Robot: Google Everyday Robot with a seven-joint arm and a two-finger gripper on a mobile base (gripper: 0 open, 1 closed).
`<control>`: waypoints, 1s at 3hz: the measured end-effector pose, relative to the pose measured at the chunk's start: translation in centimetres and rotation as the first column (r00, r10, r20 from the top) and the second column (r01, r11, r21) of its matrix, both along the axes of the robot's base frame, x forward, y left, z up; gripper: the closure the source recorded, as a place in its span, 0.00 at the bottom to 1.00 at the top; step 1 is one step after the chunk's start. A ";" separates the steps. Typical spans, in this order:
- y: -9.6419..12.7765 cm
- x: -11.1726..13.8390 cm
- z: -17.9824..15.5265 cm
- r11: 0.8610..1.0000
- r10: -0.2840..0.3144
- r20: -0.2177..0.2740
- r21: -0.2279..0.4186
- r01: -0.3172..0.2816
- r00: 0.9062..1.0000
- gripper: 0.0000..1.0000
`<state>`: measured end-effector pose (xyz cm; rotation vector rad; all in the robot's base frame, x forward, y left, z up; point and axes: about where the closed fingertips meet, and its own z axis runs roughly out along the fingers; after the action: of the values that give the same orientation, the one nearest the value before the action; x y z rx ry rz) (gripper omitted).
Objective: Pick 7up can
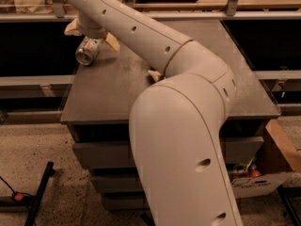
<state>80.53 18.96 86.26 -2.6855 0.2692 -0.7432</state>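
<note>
Surface: dark tabletop [117,86] sat above grey drawers [101,154].
Can: the 7up can [88,52] lay on its side at the far left corner, shiny end facing the camera.
Gripper: my gripper [91,36] was over the can, fingers spread either side of it, not clamped.

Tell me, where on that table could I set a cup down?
The table is bare front-left, between the 7up can and the near edge, and along the right side beyond the arm. Crowded: the far-left corner, where the pincer hangs open over the can.
</note>
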 end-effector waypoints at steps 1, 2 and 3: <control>0.4 -0.2 -1.1 0.999 0.006 0.011 -0.038 -0.005 1.000 0.18; 0.5 -0.7 -1.7 0.997 0.018 0.013 -0.071 -0.017 1.000 0.42; 0.3 -1.3 -1.6 0.996 0.025 0.014 -0.086 -0.023 1.000 0.64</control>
<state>79.25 19.28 84.65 -2.7569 0.2054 -0.7845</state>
